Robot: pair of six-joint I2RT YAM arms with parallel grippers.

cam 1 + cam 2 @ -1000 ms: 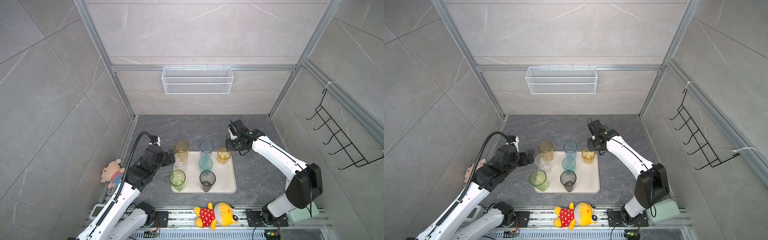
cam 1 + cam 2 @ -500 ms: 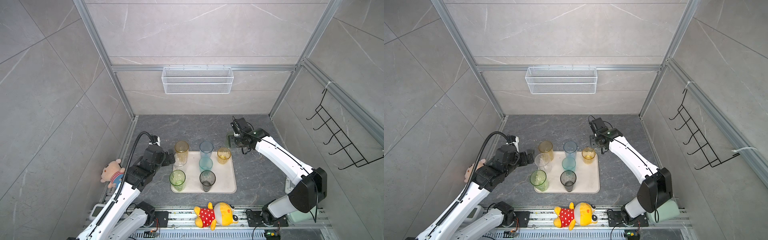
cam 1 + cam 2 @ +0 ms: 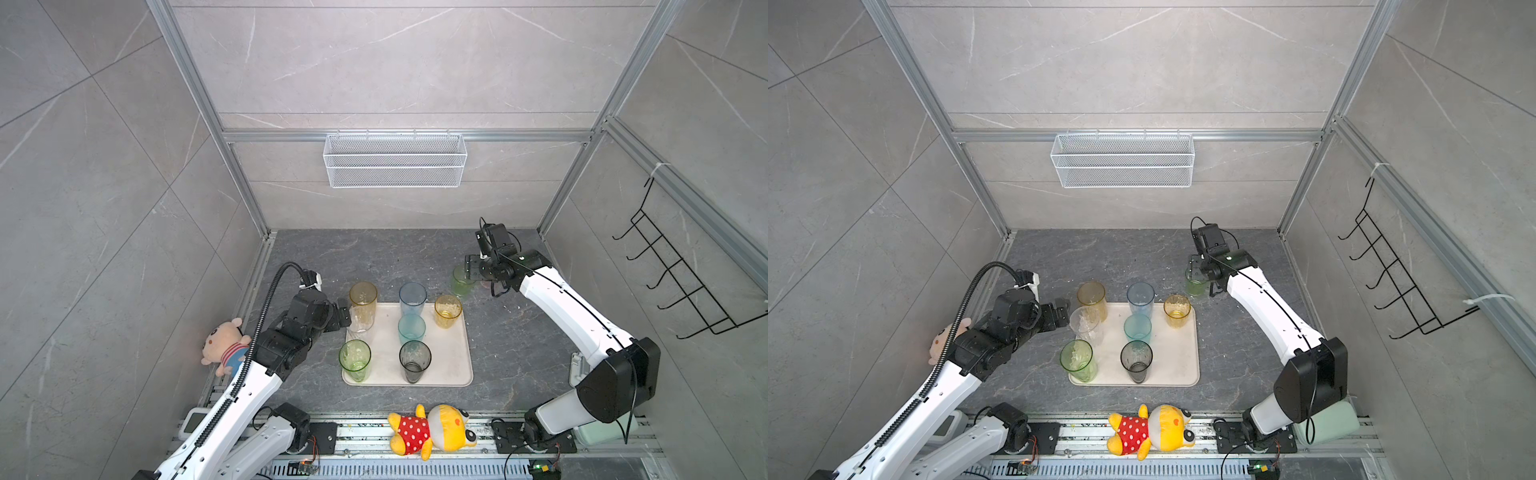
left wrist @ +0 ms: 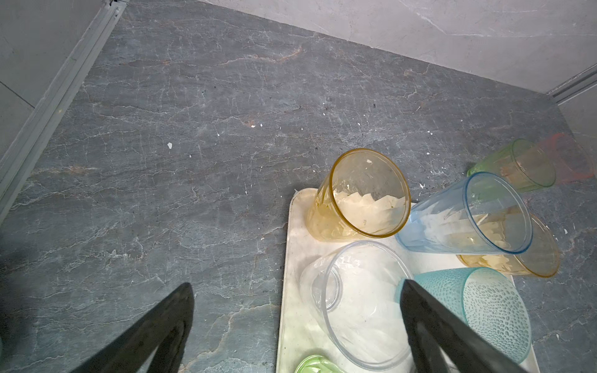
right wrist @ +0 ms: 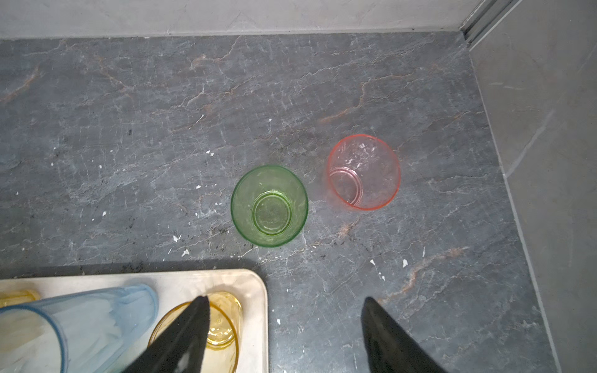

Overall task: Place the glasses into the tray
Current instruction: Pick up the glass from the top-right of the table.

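Note:
The beige tray (image 3: 453, 357) holds several glasses: yellow (image 3: 363, 297), pale blue (image 3: 412, 297), amber (image 3: 448, 309), teal (image 3: 411, 328), clear (image 3: 360, 322), green (image 3: 354, 357) and smoke-grey (image 3: 414, 359). Off the tray, on the grey floor behind its right corner, stand a short green glass (image 5: 269, 206) and a pink glass (image 5: 364, 172). My right gripper (image 5: 285, 301) hangs open and empty above the tray's corner (image 5: 255, 306), just short of the green glass (image 3: 461, 280). My left gripper (image 4: 295, 290) is open at the tray's left edge, with the clear glass (image 4: 355, 303) close to one finger.
A white wire basket (image 3: 395, 160) hangs on the back wall and a black hook rack (image 3: 681, 270) on the right wall. A plush bear (image 3: 224, 347) lies left of my left arm. A yellow plush toy (image 3: 432, 430) lies on the front rail.
My right gripper has left the amber glass on the tray, moved back and right towards the short green glass, and opened wider. The left arm has not moved.

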